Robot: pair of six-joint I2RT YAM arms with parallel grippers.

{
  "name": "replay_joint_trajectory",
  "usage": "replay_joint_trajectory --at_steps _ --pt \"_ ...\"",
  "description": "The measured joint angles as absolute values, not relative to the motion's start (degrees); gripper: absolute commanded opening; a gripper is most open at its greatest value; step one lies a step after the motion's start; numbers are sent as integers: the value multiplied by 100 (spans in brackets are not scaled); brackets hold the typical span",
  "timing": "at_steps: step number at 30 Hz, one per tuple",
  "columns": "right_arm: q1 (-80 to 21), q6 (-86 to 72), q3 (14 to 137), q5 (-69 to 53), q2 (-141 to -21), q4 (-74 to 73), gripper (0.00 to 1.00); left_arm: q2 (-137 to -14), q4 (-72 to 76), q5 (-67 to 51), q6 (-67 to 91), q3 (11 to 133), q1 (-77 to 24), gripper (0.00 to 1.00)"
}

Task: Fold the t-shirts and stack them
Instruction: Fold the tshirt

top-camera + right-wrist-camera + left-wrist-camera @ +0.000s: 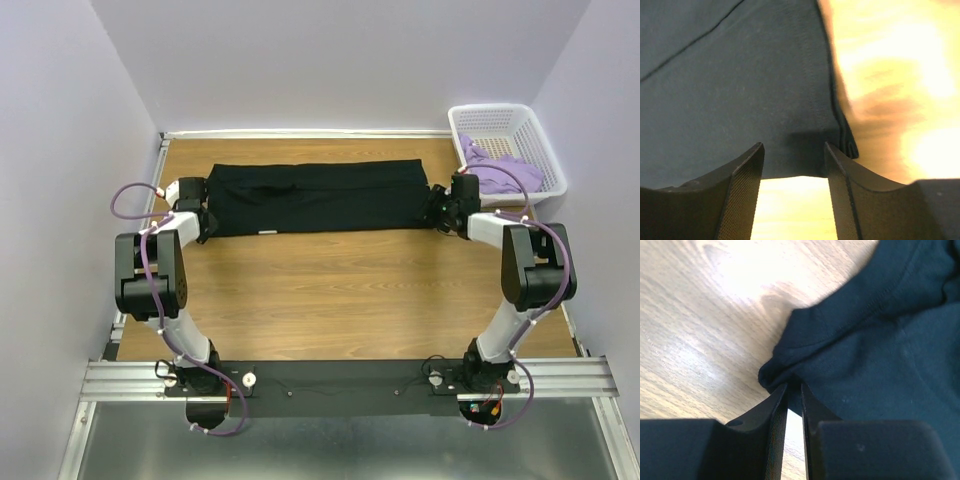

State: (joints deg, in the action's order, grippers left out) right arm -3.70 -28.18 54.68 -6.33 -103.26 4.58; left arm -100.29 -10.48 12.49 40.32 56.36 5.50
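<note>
The black t-shirt (315,195) lies folded into a long flat band across the far half of the table. My left gripper (203,222) is at its left end. In the left wrist view the jaws (794,388) stand nearly together, pinching a bunched fold of the black cloth (880,350) at their tips. My right gripper (440,212) is at the band's right end. There its fingers (794,146) stand wide apart, astride the hemmed corner of the black cloth (740,90) without pressing it. The lavender t-shirt (500,172) lies crumpled in the basket.
A white lattice basket (500,108) stands at the far right corner, close beside the right gripper. The wooden table (330,290) runs bare from the shirt to the arm bases. Walls close in the left, right and far sides.
</note>
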Motion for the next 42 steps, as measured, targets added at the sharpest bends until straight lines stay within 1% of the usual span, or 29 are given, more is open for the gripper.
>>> replay_joint_trajectory --at_steps 8,13,14,15,18,20,22,23,26,28,31,32,34,37,42 --pt "-139 -3256 4663 -814 -9727 620 57 -9526 -674 1094 4351 4904 644 25" --pt "-93 -3350 4117 -808 -9032 161 58 -8482 -626 1044 4600 3833 692 28" --pt "-60 -3347 4045 -805 -8901 25 58 -8204 -681 1011 4630 3575 703 30" --pt "-38 -3341 3994 -805 -8796 -89 58 -7850 -784 963 4674 3354 707 36" --pt "-3 -3240 3800 -827 -8189 -773 63 -6779 -1352 915 4716 2941 716 46" --pt "-113 -3148 3835 -834 -7852 -1066 65 -6355 -1588 913 4674 3015 716 50" --pt "-611 -3006 4071 -773 -7642 -1240 67 -6093 -1721 913 4539 3236 694 54" --pt "-869 -2943 4222 -762 -7634 -1273 67 -5992 -1796 915 4469 3450 668 55" --pt "-1826 -2716 5019 -777 -7887 -1323 67 -5839 -1828 891 4294 3852 521 56" --pt "-2322 -2569 5616 -843 -8272 -1295 68 -5795 -1837 808 4250 4014 242 62" --pt "-3063 -2080 6628 -838 -9170 -1201 73 -5861 -1745 690 4259 4086 -296 64" --pt "-3210 -1929 6801 -829 -9369 -1186 75 -5957 -1671 613 4274 4086 -543 64" --pt "-3760 -1404 7559 -788 -10182 -1149 76 -6191 -1546 458 4313 4086 -738 64" --pt "-4156 -825 8305 -753 -10956 -1164 77 -6729 -1297 333 4359 4086 -801 62" --pt "-4388 47 9522 -735 -12053 -1225 77 -7227 -1140 336 4442 4082 -801 59"
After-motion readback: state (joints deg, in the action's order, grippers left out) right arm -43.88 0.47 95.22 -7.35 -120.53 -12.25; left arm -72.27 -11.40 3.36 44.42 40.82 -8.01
